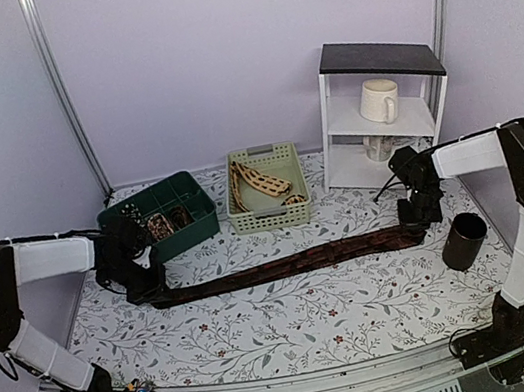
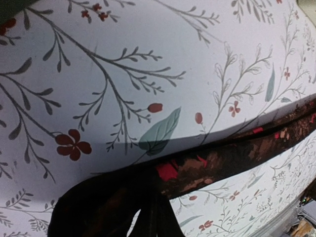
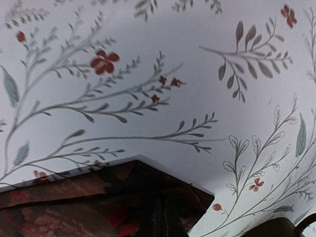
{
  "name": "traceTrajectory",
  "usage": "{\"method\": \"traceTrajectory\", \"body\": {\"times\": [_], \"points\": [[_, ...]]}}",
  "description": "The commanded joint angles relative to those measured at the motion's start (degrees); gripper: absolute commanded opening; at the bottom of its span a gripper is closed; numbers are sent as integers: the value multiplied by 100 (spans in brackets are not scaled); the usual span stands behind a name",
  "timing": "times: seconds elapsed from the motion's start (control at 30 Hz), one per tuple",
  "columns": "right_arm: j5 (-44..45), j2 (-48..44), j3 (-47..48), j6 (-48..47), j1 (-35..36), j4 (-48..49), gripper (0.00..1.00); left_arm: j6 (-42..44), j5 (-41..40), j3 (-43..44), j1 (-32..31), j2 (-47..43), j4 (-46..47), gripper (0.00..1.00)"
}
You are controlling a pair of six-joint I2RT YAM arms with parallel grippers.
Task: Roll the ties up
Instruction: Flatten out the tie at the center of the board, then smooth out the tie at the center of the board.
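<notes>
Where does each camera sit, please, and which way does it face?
Top external: above, behind the arm bases, looking down on the floral tablecloth; both arms show, left gripper and right gripper at the ends of the dark brown patterned fabric tie.
Left wrist: low over the cloth, facing the tie's bunched end; fingers barely distinguishable.
Right wrist: low, facing its pointed end; likewise.
Shared: tie, cloth.

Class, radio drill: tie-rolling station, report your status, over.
Both shut on the dark tie: left gripper at narrow end, right gripper at wide end. Tie flat, unrolled. Obstacle: black cup near wide end, apart.
</notes>
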Motion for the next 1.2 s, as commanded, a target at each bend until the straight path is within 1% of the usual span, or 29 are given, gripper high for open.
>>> {"method": "traceTrajectory", "body": {"times": [0.0, 0.17, 0.4, 0.5, 0.57, 0.77, 0.93, 1.03, 1.17], "points": [[209, 246, -364, 55, -55, 132, 1, -72, -156, -100, -32, 196, 204, 0], [444, 96, -509, -72, -233, 135, 1, -156, -102, -104, -58, -15, 224, 0], [956, 67, -554, -481, -473, 197, 1, -415, 147, -28, -376, -392, 190, 0], [1149, 160, -413, -741, -582, 314, 1, -456, 147, 78, -515, -457, 120, 0], [1198, 179, -229, -802, -590, 176, 1, -452, 149, 147, -595, -454, 78, 0], [573, -478, 39, -540, -504, -86, 4, -383, 12, 138, -622, -322, 99, 0], [-137, -819, 52, -278, -167, 19, 5, -435, 291, 412, -672, -498, 63, 0], [-527, -765, -6, -123, 66, 287, 4, -485, 355, 585, -684, -549, 85, 0], [-727, -432, -30, 33, 249, 510, 3, -393, 292, 606, -686, -259, 133, 0]]}}
